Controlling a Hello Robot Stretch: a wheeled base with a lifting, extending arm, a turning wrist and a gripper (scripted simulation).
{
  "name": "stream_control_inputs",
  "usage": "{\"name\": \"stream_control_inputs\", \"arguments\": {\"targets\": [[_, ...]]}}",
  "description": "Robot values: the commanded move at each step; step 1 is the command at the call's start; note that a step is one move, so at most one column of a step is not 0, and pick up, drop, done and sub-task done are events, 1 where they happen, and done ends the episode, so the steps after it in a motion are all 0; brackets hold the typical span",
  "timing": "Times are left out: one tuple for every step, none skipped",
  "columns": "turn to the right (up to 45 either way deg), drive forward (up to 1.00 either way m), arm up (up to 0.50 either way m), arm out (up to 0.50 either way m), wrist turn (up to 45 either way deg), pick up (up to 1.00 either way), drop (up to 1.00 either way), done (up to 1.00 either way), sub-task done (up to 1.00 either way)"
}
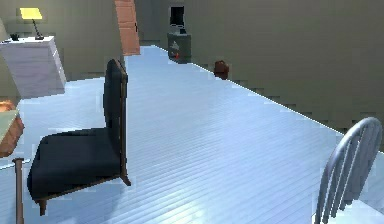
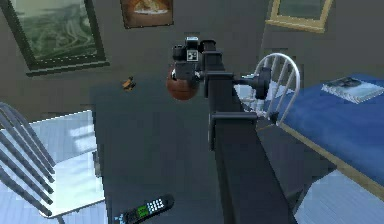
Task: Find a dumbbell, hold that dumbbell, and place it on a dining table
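The dark arm (image 2: pixel 235 150) rises over a dark tabletop (image 2: pixel 150 150) in the arm side view. At its far end, the gripper (image 2: pixel 183 60) stands near the table's far edge. A round orange-brown thing (image 2: pixel 180 88) sits right at or behind the gripper's end, so I cannot tell whether it holds anything. A small brown blob (image 2: pixel 127 84) lies on the table left of it. A small brown object (image 1: pixel 221 68) rests on the floor far ahead in the forward view.
A remote (image 2: pixel 145 210) lies at the table's near edge. White chairs (image 2: pixel 40 165) (image 2: pixel 275 75) flank the table, and a blue bed (image 2: pixel 340 120) lies right. Ahead are a dark chair (image 1: pixel 85 140), a white dresser (image 1: pixel 35 62), a grey chair back (image 1: pixel 350 170) and open floor.
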Motion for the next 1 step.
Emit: {"name": "stream_control_inputs", "arguments": {"targets": [[0.0, 0.0, -0.02, 0.0, 0.0, 0.0, 0.0, 0.0, 0.0]]}}
